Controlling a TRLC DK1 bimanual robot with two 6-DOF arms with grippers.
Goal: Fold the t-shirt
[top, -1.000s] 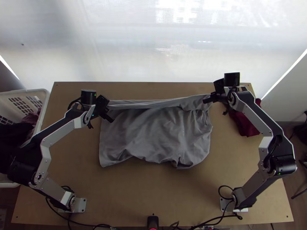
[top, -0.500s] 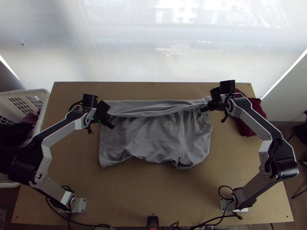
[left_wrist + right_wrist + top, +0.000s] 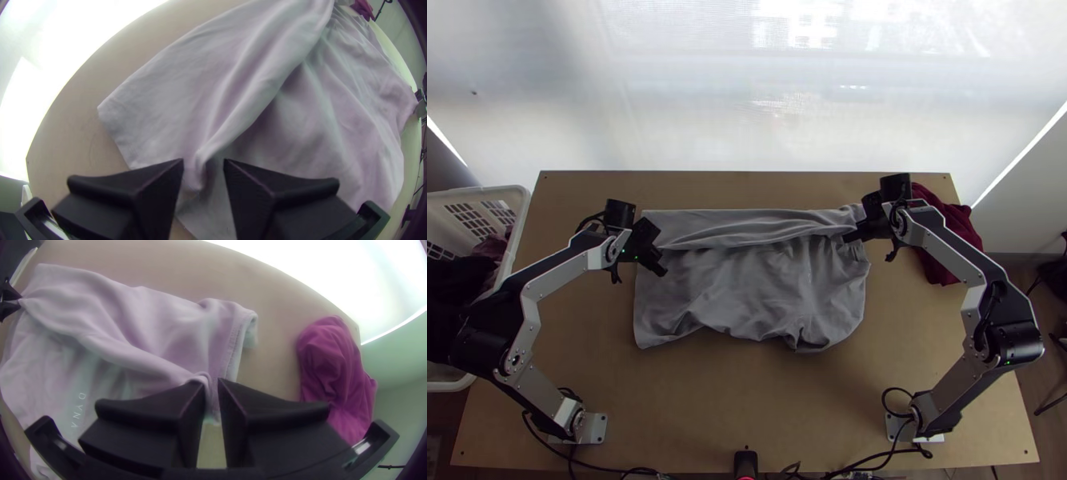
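Grey shirt (image 3: 747,300) in the middle of the table (image 3: 747,408), far edge folded partway over, left claw (image 3: 660,267) partly open astride one end of the fold, right claw (image 3: 852,237) almost closed, cloth pinched at the other end, pale lettering on the shirt's front

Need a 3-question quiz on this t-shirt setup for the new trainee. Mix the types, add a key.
1. Multiple choice: what colour is the cloth on the table, off to the right of the grey t-shirt?
A) white
B) green
C) maroon

2. True or false: the t-shirt lies fully spread, with no part folded over.

3. Short answer: which has its fingers wider apart, the left gripper or the right gripper?

Key: 1 C; 2 false; 3 left gripper
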